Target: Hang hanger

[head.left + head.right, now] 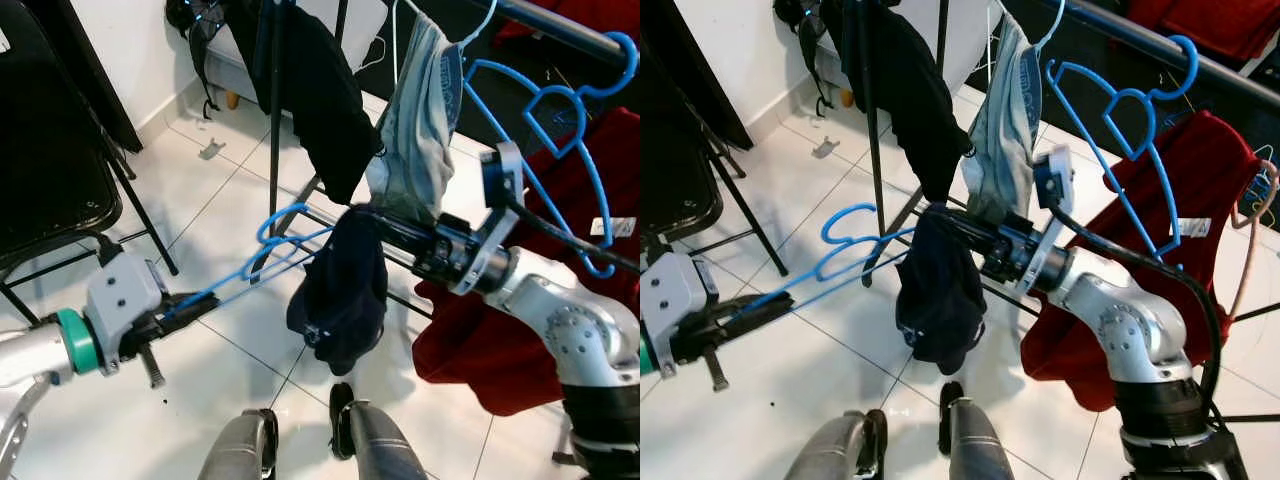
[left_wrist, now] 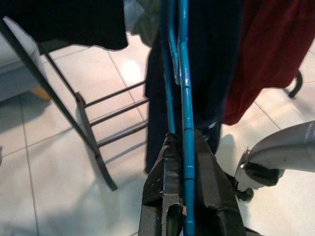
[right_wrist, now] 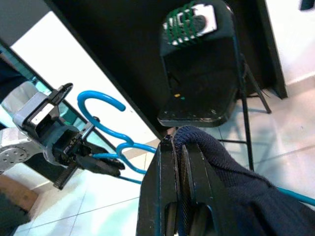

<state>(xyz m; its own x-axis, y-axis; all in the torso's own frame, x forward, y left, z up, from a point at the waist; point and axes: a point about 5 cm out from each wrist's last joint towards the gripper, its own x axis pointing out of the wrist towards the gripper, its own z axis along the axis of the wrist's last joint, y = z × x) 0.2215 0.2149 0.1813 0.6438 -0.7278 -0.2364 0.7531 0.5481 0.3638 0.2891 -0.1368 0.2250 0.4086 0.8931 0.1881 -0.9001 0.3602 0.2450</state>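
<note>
White tiled floor, clothes rack bar across upper right, black folding chair at left. Left end effector lower left, fingers clamped together on end of blue hanger; hook points toward frame centre. Right end effector at centre, shut on dark navy garment draped over hanger's far end. Second blue hanger already on bar. Risk, as judged: garment slides off if hanger tilts; hook may miss bar, snag red cloth.
</note>
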